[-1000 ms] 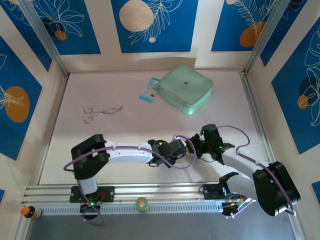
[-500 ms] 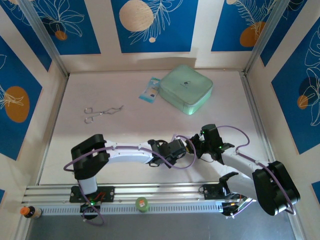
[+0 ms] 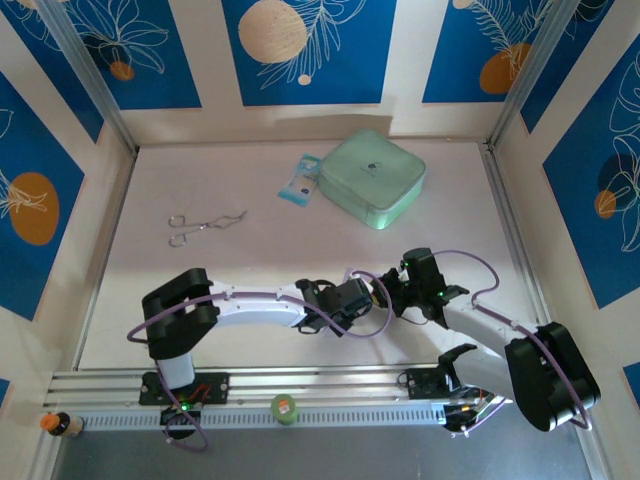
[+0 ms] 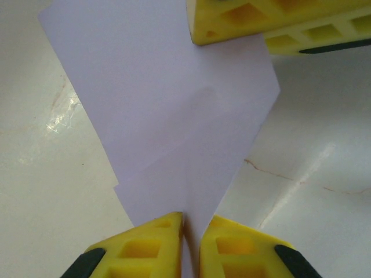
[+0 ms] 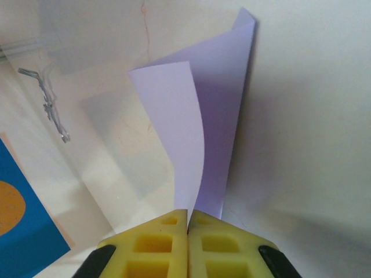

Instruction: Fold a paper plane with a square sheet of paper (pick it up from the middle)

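Note:
The square sheet of paper (image 4: pixel 174 116) is pale lavender and folded, with a faint crease across it. My left gripper (image 4: pixel 191 223) is closing on its narrow near corner. The right gripper's yellow fingers (image 4: pixel 232 17) reach onto the sheet's far edge. In the right wrist view the sheet (image 5: pixel 217 127) stands up as two curled flaps above the table. My right gripper (image 5: pixel 188 217) is shut on its lower end. From above, the left gripper (image 3: pixel 366 298) and the right gripper (image 3: pixel 392 293) meet tip to tip near the table's front middle.
A mint-green case (image 3: pixel 373 178) and a blue-white packet (image 3: pixel 300 180) lie at the back. Metal tongs (image 3: pixel 203 226) lie at the left, and the right wrist view catches the tongs (image 5: pixel 49 104) too. A small green item (image 3: pixel 285 408) sits on the front rail.

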